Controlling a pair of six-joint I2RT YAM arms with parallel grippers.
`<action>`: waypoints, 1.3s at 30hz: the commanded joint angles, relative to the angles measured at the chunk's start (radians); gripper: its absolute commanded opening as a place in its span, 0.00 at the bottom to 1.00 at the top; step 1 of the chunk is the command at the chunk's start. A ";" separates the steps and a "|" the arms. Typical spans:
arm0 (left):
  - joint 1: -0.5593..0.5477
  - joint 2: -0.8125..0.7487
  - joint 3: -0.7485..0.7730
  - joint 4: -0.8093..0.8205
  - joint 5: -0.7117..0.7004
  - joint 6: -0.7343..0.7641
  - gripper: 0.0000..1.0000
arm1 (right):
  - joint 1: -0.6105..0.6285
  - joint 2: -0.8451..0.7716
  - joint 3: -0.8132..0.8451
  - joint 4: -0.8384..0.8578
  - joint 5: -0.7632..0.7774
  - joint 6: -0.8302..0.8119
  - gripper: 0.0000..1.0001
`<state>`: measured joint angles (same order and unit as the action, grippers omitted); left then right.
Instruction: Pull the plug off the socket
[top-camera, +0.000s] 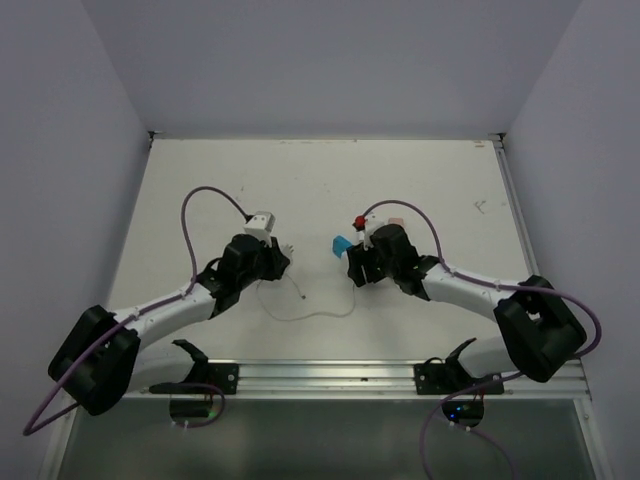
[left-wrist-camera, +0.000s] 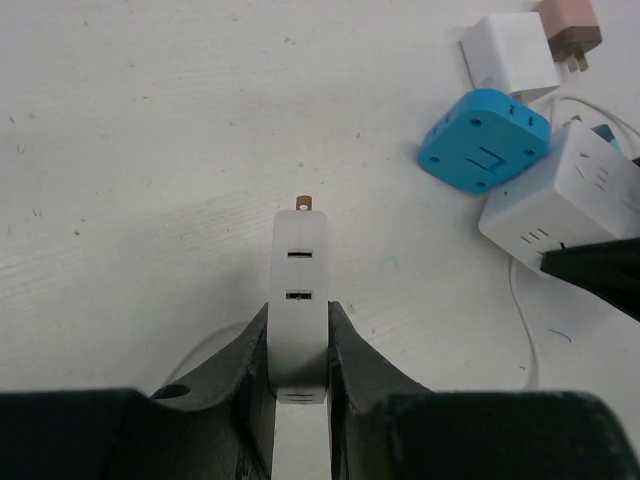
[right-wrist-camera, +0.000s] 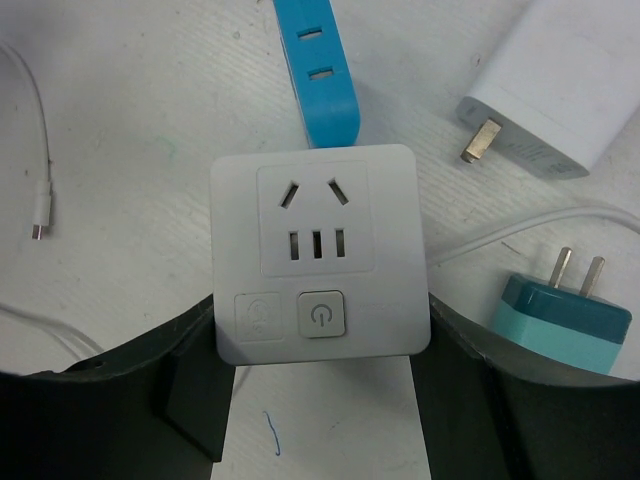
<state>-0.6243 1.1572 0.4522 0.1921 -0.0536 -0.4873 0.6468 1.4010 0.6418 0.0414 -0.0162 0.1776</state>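
Note:
My left gripper (left-wrist-camera: 298, 312) is shut on a slim white plug (left-wrist-camera: 298, 285) with two mains slots; a bare metal prong shows at its far tip. The plug stands apart from the white socket cube (left-wrist-camera: 565, 195), which is off to the right. In the right wrist view that socket (right-wrist-camera: 315, 250), with a power button on top, sits between the fingers of my right gripper (right-wrist-camera: 320, 310), gripped on both sides. From above, the left gripper (top-camera: 283, 252) and right gripper (top-camera: 355, 262) face each other across a gap at mid-table.
A blue socket cube (left-wrist-camera: 485, 138) lies just beyond the white socket, with a white charger (left-wrist-camera: 510, 55) and a pinkish-brown plug (left-wrist-camera: 568, 28) behind it. A teal plug (right-wrist-camera: 560, 315) lies right of my right gripper. A thin white cable (top-camera: 300, 305) trails between the arms.

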 joint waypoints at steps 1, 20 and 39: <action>0.073 0.099 0.069 0.035 0.078 -0.074 0.00 | -0.006 -0.065 -0.014 0.035 -0.059 -0.052 0.00; 0.281 0.496 0.309 0.095 0.304 -0.119 0.55 | -0.007 -0.175 -0.059 0.020 -0.183 -0.105 0.00; 0.301 0.249 0.143 0.116 0.435 0.004 0.90 | -0.006 -0.197 -0.034 -0.011 -0.222 -0.116 0.00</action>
<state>-0.3157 1.4200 0.6247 0.2531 0.2913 -0.5179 0.6449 1.2312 0.5770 0.0013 -0.2062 0.0830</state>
